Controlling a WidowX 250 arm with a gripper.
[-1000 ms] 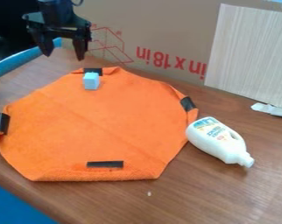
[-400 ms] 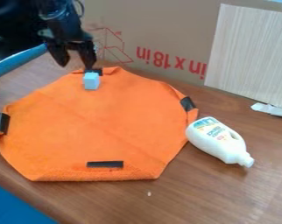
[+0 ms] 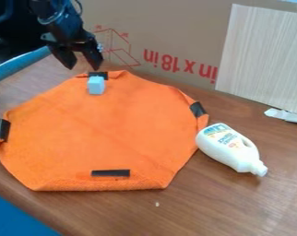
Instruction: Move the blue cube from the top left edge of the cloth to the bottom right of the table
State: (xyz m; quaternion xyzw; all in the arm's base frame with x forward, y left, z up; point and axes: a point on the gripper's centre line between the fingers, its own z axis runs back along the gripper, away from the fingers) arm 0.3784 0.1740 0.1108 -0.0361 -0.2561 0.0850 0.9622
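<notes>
Blue cube [image 3: 96,85], one: on the orange cloth [image 3: 108,133], at its far edge, left of centre, by a black strip [image 3: 98,74]. Black gripper [image 3: 84,68], one: above the table's far left, fingers spread well apart, nothing between them. White bottle [image 3: 230,147], one: lying right of the cloth. Done: nothing of the move, by the look of it. Outstanding: grasp, lift, carry, and release at the table's [image 3: 200,207] near right.

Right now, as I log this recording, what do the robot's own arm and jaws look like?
The arm is black, with a thin dark cable curving beside it. It ends in two matching black jaws, broad at the top and tapering toward their tips.
</notes>
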